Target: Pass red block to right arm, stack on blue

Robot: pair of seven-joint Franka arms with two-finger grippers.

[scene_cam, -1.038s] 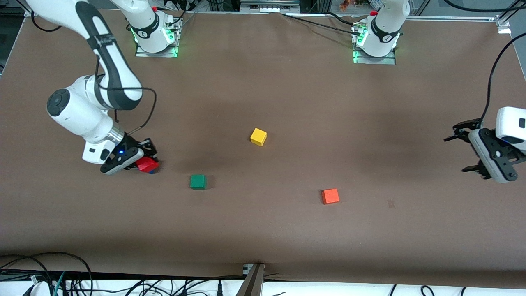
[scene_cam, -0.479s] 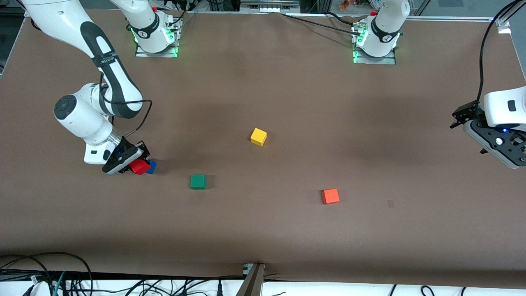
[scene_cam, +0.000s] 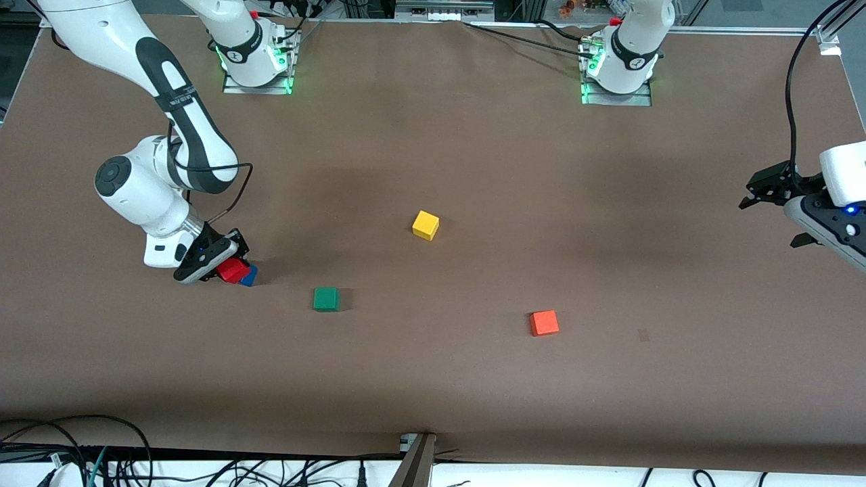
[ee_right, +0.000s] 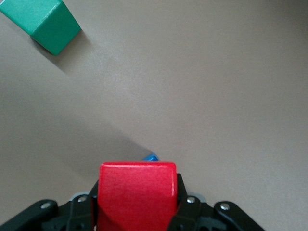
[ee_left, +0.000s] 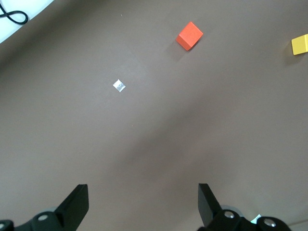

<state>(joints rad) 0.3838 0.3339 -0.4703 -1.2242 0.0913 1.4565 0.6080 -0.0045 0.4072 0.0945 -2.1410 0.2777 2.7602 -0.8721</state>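
In the front view we begin lowest in the frame, nearest the camera, with the orange-red cube [scene_cam: 544, 322] at lower centre-right and the green cube [scene_cam: 326, 298] at lower centre. Slightly higher, at mid-left of the frame, the right gripper [scene_cam: 226, 265] is clamped on the red block [scene_cam: 233, 270], which sits low over the blue cube [scene_cam: 249, 276]; only a blue edge shows at the red block's side toward the frame's centre.

In the right wrist view the red block [ee_right: 137, 195] fills the lower centre between the black fingers [ee_right: 191, 211], and just a sliver of the blue cube [ee_right: 151, 157] shows at its upper edge. We cannot tell whether the two blocks touch.

Higher, at frame centre, lies the yellow cube [scene_cam: 425, 224]. The left gripper [scene_cam: 775, 203] waits over the table's edge at the far right of the frame, its fingers apart and empty, as the left wrist view confirms [ee_left: 142, 204]. The brown table [scene_cam: 473, 155] fills the rest.
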